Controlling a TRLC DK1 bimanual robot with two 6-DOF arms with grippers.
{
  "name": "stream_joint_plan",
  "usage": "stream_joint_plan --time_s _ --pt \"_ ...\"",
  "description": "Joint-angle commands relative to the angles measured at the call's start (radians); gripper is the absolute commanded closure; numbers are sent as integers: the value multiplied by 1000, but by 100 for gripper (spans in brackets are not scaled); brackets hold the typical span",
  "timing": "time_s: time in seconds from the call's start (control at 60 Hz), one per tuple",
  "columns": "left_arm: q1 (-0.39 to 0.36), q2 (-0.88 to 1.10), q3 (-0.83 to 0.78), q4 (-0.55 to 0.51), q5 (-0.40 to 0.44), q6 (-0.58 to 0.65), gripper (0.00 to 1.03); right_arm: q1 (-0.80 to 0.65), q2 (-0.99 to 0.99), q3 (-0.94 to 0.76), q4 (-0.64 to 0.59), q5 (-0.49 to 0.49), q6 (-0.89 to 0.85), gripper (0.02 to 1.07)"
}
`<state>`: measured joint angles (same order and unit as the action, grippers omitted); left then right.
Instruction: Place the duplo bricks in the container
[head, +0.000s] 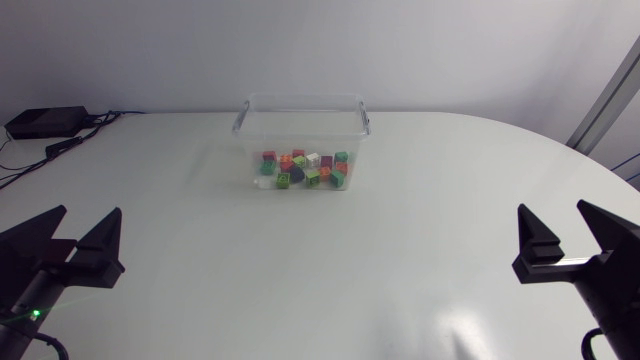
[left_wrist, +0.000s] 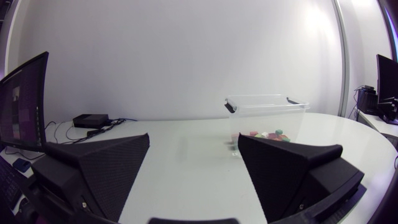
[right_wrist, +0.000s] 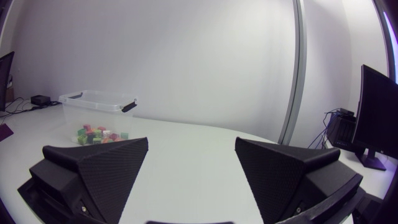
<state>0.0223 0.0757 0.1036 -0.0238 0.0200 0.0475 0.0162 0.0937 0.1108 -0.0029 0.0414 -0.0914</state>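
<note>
White counter (head: 420, 200) against a plain pale wall, nothing fancy. The duplo bricks (head: 305, 168) are the thing you care about: as far as you can see from above, the whole colourful bunch (red, green, orange, a white one or two) sits on the floor of the clear container (head: 300, 105), bunched toward its near side. One pale piece at the near left corner is hard to place through the plastic, but it looks inside to me. The container sits open at the far middle of the counter, and my guess is that spot is picked so either arm can get to it. I can't spot any loose brick out on the counter, so I'd call the job basically done. Moving outward, your left pincer (head: 90, 210) and right pincer (head: 552, 208) are both spread wide and pinching nothing. Each hangs over its own near corner, well apart from the container, which reads like a rest pose with nothing to grab. Over at the far left edge there's a small black box (head: 45, 122) with cables (head: 100, 118), out of your way.
</note>
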Motion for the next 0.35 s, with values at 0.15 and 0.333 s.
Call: stream_joint_plan --time_s 0.15,0.333 --pt "-22 -76 -104 24 -20 -47 4 -16 -94 -111 3 -41 91 6" --pt "-22 -76 -104 24 -20 -47 4 -16 -94 -111 3 -41 91 6"
